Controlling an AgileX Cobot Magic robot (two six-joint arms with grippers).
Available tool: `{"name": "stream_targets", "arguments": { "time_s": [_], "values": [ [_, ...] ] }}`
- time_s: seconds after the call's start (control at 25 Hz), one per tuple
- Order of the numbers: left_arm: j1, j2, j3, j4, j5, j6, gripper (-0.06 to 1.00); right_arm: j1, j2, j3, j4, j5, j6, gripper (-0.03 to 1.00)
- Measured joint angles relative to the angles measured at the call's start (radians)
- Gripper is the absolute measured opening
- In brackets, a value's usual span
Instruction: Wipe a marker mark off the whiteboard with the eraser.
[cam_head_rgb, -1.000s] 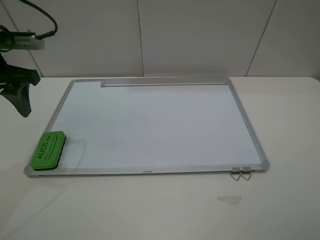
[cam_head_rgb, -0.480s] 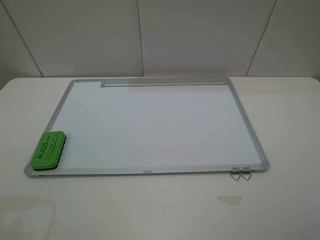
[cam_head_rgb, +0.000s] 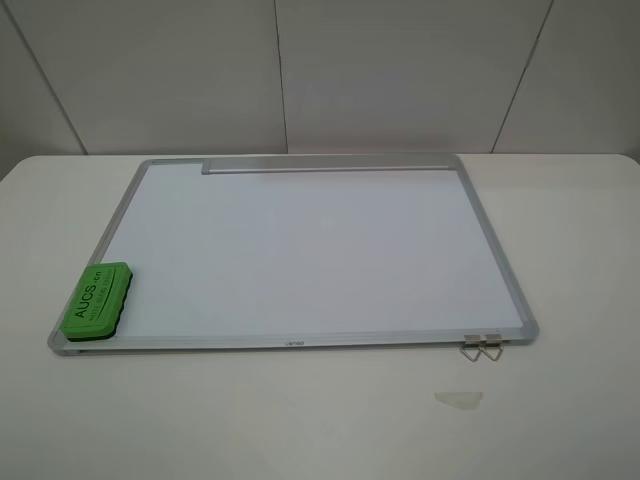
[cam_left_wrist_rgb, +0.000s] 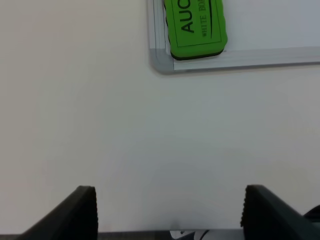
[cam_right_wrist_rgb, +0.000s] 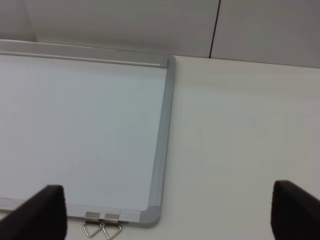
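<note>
The whiteboard (cam_head_rgb: 300, 250) lies flat on the table, and its white surface shows no marker mark in any view. The green eraser (cam_head_rgb: 96, 298) rests on the board's near left corner, lettering up. In the left wrist view the eraser (cam_left_wrist_rgb: 197, 27) lies well ahead of my left gripper (cam_left_wrist_rgb: 170, 210), which is open over bare table with nothing between its fingers. My right gripper (cam_right_wrist_rgb: 167, 212) is open too, near the board's near right corner (cam_right_wrist_rgb: 152, 215). Neither arm shows in the exterior view.
A silver tray strip (cam_head_rgb: 325, 168) runs along the board's far edge. Two metal hanger clips (cam_head_rgb: 481, 348) stick out at the near right corner. A small translucent scrap (cam_head_rgb: 459, 399) lies on the table in front of them. Wall panels stand behind.
The left arm, seen at the far left edge one second ago, has left the exterior view. Eraser and board have not moved.
</note>
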Motion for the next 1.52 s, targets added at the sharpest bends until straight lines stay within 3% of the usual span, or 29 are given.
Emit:
{"name": "stream_targets", "arguments": {
  "time_s": [0.32, 0.72, 1.12, 1.32, 1.52],
  "values": [
    [0.000, -0.208, 0.016, -0.009, -0.005, 0.001, 0.62, 0.000, 0.000, 0.000, 0.000, 0.000, 0.000, 0.82],
    [0.000, -0.423, 0.057, -0.042, -0.118, 0.001, 0.62, 0.000, 0.000, 0.000, 0.000, 0.000, 0.000, 0.82],
    [0.000, -0.440, 0.062, -0.042, -0.132, 0.004, 0.62, 0.000, 0.000, 0.000, 0.000, 0.000, 0.000, 0.82],
    [0.077, -0.440, 0.063, -0.043, -0.132, 0.008, 0.62, 0.000, 0.000, 0.000, 0.000, 0.000, 0.000, 0.82],
    [0.155, -0.440, 0.064, -0.095, -0.133, 0.083, 0.62, 0.000, 0.000, 0.000, 0.000, 0.000, 0.000, 0.82]
  ]
}}
